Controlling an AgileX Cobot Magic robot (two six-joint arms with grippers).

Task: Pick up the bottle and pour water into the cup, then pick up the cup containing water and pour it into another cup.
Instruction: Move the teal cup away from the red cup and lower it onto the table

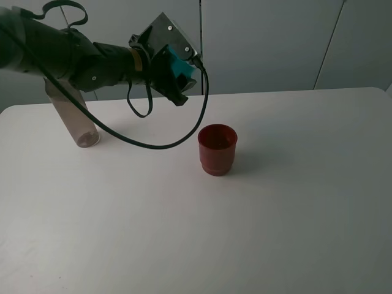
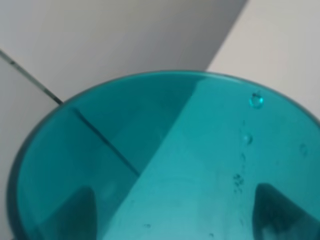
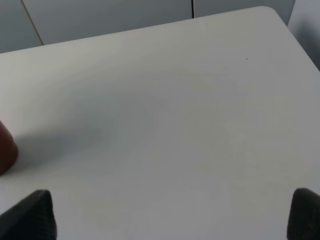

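My left gripper (image 1: 177, 76) is shut on the teal cup (image 1: 182, 68) and holds it tipped on its side in the air, up and to the left of the dark red cup (image 1: 217, 149). The left wrist view is filled by the teal cup (image 2: 165, 165), with droplets on its wall and both fingers (image 2: 75, 212) seen through it. The red cup stands upright near the table's middle; its edge shows in the right wrist view (image 3: 6, 147). The grey-brown bottle (image 1: 76, 119) stands at the table's left, partly behind the left arm. My right gripper (image 3: 170, 212) is open and empty above bare table.
The white table (image 1: 275, 214) has its back edge against a pale panelled wall (image 1: 275, 43). The left arm's black cable (image 1: 153, 144) hangs in a loop down to the table between the bottle and the red cup.
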